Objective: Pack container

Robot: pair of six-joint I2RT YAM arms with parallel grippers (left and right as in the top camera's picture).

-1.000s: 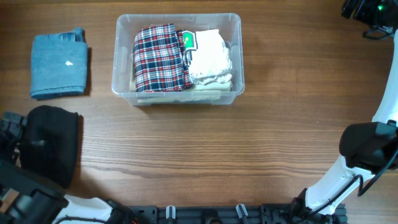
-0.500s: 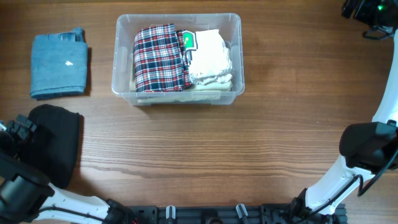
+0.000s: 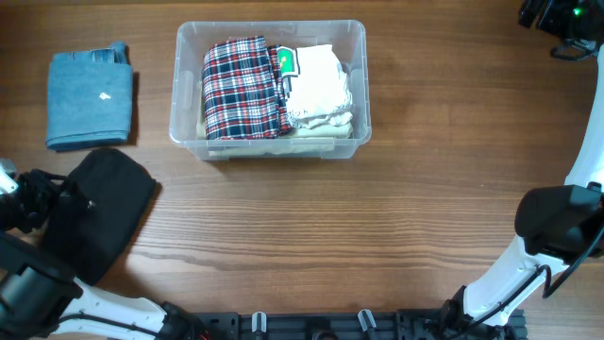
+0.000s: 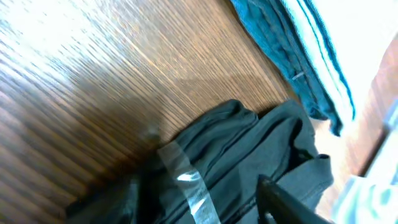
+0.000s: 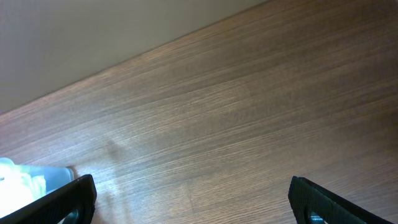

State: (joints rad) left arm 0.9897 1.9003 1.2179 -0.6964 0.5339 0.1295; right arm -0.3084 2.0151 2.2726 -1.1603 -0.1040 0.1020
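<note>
The container (image 3: 356,132), a clear plastic bin, stands at the table's far middle and holds a folded plaid cloth (image 3: 243,87) and a white cloth (image 3: 318,85). Its corner shows in the right wrist view (image 5: 15,177). My left gripper (image 3: 42,201) is at the near left, closing on a black cloth (image 3: 104,212). In the left wrist view the dark cloth (image 4: 261,143) sits between the fingers (image 4: 205,199). A folded blue cloth (image 3: 90,96) lies at the far left on the table and also shows in the left wrist view (image 4: 292,50). My right gripper (image 3: 557,17) is open and empty (image 5: 193,199) at the far right corner.
The right arm's base (image 3: 557,227) stands at the near right edge. Bare wooden table (image 3: 359,227) stretches between the container and the front edge.
My left gripper has moved right with the black cloth, which now spreads out toward the table's middle. The right arm has not moved.
</note>
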